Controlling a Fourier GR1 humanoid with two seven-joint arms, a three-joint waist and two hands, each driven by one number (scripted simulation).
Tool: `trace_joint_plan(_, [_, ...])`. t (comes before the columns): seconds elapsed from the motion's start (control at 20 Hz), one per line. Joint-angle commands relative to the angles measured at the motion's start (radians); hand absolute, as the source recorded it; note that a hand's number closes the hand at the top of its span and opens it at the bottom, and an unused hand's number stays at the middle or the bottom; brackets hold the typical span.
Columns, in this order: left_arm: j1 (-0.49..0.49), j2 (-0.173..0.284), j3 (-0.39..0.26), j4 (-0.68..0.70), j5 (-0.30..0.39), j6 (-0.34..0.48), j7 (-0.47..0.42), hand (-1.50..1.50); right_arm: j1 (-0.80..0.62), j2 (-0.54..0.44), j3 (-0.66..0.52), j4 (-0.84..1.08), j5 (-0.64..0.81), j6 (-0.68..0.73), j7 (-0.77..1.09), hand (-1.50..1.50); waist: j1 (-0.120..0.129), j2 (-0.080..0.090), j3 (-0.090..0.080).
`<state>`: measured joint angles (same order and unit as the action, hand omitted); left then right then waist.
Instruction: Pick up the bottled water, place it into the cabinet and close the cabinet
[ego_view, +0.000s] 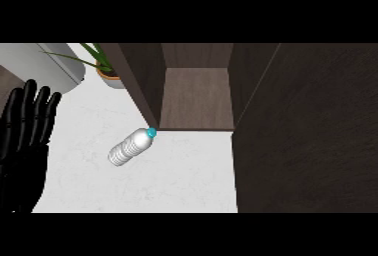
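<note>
**Bottle lying loose, no hand on it yet**

Head view: bottled water (131, 147) lies on its side on the white tabletop (184, 185), left of centre in the frame, its blue cap (151, 132) pointing up and right toward the foot of the open cabinet (196, 100). The cap sits just beside the cabinet's lower left corner; whether it touches the panel I cannot tell. By its look the bottle is clear ribbed plastic, so likely light to moderate in weight, smooth, somewhat yielding under squeeze, and apt to roll since it lies flat. A sound place to take hold would be across the ribbed middle of the body, away from the cap.

The left hand (26, 135) stands at the left edge of the frame, fingers straight and spread upward, holding nothing and well apart from the bottle. The right hand does not show. A potted plant (107, 67) stands in the upper left.
</note>
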<state>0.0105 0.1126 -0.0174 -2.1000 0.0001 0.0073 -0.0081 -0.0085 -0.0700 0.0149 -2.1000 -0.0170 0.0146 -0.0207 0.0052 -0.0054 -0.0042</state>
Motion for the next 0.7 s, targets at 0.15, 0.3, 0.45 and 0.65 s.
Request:
trace_joint_plan(0.15, [-0.080,0.099,-0.216,0.109,-0.438,0.017,0.147,-1.50,0.067,0.002,0.043,-0.026,0.024,0.021,-0.029,-1.50,-0.052,0.007,0.012])
trace_joint_plan(0.3, [-0.080,-0.004,-0.285,0.238,-0.475,0.050,0.306,-1.50,0.104,0.002,0.143,-0.050,-0.067,0.115,0.045,-1.50,-0.063,0.013,0.010])
trace_joint_plan(0.45, [-0.146,-0.106,-0.440,0.230,-0.616,0.124,0.492,-1.50,0.138,-0.019,0.154,-0.109,-0.079,0.120,0.110,-1.50,-0.046,0.000,0.008])
trace_joint_plan(0.65, [-0.241,-0.110,-0.641,0.300,-0.687,0.312,0.688,-1.50,0.206,-0.004,0.226,-0.228,-0.070,0.102,0.181,-1.50,-0.044,-0.002,0.006])
